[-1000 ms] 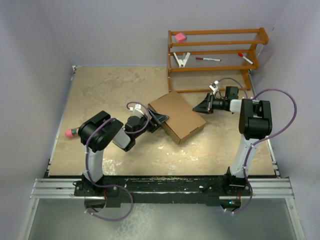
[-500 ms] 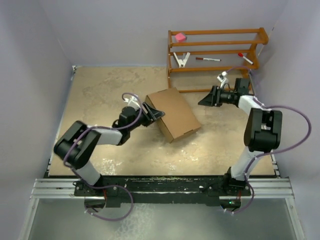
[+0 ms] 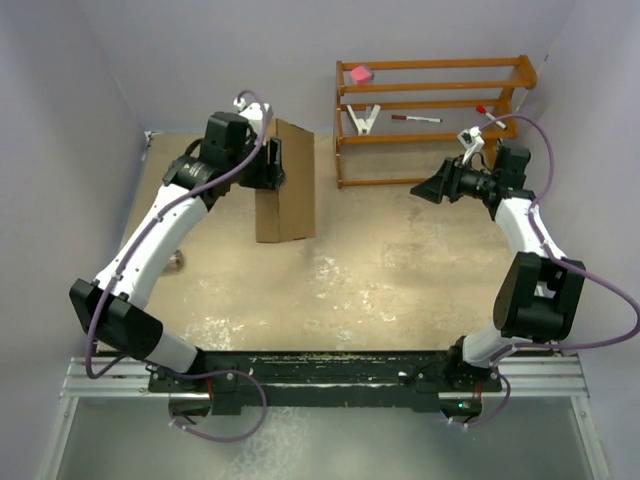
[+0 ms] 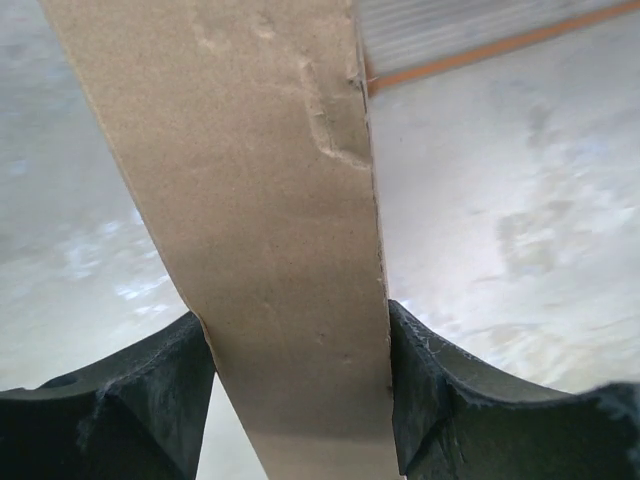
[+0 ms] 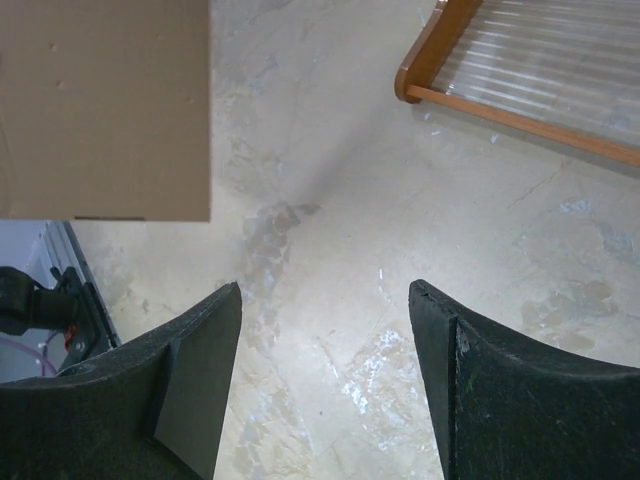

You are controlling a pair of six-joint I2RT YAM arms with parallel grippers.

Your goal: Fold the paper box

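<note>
The paper box (image 3: 285, 190), a closed brown cardboard mailer, stands on edge at the back left of the table, lifted by my left gripper (image 3: 272, 165). In the left wrist view the box's narrow side (image 4: 270, 200) fills the gap of the left gripper (image 4: 295, 320), and both black fingers (image 4: 150, 400) press against it. My right gripper (image 3: 422, 189) hovers at the right in front of the rack, apart from the box. Its jaws stand wide in the right wrist view, with only bare table between them at the right gripper (image 5: 325, 290). The box (image 5: 105, 100) shows far off at upper left there.
A wooden rack (image 3: 430, 100) stands at the back right, holding a pink block (image 3: 360, 74), a white clip (image 3: 364, 120) and a red-capped marker (image 3: 415, 118). Its lower rail (image 5: 520, 110) shows close to the right gripper. A small object (image 3: 176, 262) lies at the table's left.
The left arm has swung the box from the table's middle up to the back left, tipping it onto its edge. The right gripper opened and drew back toward the rack.
</note>
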